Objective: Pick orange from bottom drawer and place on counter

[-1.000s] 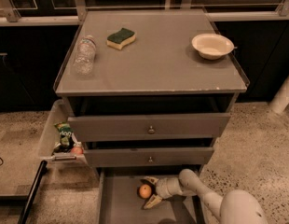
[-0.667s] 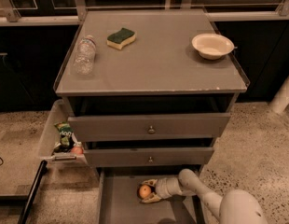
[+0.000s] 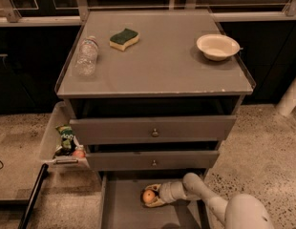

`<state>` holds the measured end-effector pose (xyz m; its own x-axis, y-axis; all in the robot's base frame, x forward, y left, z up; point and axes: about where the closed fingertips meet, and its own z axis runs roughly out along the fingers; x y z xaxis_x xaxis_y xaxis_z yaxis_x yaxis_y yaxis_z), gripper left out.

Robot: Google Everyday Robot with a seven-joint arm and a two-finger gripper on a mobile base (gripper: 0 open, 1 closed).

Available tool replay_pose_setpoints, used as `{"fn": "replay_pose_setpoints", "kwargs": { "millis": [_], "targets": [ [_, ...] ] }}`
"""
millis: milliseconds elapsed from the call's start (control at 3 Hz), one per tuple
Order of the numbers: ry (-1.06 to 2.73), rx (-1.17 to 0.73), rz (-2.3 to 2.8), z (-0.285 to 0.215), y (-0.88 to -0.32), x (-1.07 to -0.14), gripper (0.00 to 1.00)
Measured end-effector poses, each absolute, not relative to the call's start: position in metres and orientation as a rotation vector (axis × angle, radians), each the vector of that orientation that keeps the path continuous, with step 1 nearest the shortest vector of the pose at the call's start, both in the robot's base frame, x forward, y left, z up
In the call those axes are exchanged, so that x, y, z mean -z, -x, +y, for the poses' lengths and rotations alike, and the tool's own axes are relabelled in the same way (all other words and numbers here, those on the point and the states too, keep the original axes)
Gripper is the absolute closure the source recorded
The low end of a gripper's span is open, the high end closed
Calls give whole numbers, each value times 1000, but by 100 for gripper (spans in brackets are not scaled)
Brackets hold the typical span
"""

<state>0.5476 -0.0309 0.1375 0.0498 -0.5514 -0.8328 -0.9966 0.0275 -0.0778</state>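
Note:
The orange (image 3: 148, 196) lies in the open bottom drawer (image 3: 121, 209), near its back middle. My gripper (image 3: 147, 197) reaches in from the right, low in the drawer, with one finger above the orange and one below, shut on it. The orange still rests on the drawer floor. My white arm (image 3: 205, 194) runs back to the lower right. The grey counter (image 3: 162, 70) is the cabinet top above.
On the counter lie a plastic bottle (image 3: 87, 55) on its side at the left, a green-and-yellow sponge (image 3: 124, 38) and a white bowl (image 3: 217, 46) at the right. The two knobbed drawers (image 3: 154, 133) stand slightly open. A side bin (image 3: 67, 142) of snack packets hangs at the left.
The gripper's fingers have drawn in around the orange. The arm and the orange have hardly shifted.

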Motion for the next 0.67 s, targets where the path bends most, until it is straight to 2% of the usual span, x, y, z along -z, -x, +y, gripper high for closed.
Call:
{"fn": "replay_pose_setpoints", "kwargs": {
  "millis": [333, 667],
  "targets": [
    [1600, -777, 1656, -42, -540, -135, 100],
    [1580, -725, 1722, -64, -538, -144, 100]
  ]
}}
